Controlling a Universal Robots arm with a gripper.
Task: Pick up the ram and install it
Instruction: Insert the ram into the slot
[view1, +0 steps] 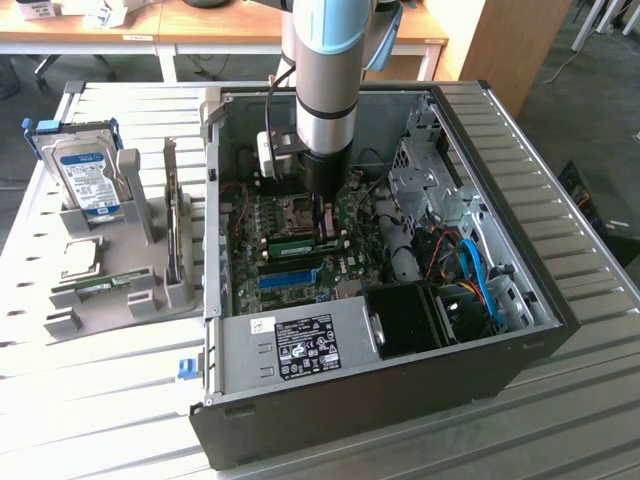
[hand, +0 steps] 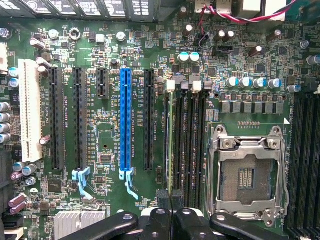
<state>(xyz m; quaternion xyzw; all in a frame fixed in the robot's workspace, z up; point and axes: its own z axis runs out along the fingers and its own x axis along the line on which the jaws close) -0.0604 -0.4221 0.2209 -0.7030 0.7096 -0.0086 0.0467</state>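
Arm (view1: 322, 70) vertical inside the open case (view1: 420, 395); gripper (hand: 171, 200) fingers clamp the ram (hand: 170, 140), a thin green strip seen edge-on, mid motherboard (hand: 100, 60).

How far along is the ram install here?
Done: the ram is picked up and inside the case, standing edge-on in line with the memory slots beside the CPU socket. In hand: the hand is closed on its end. Left: letting go; full seating cannot be confirmed.
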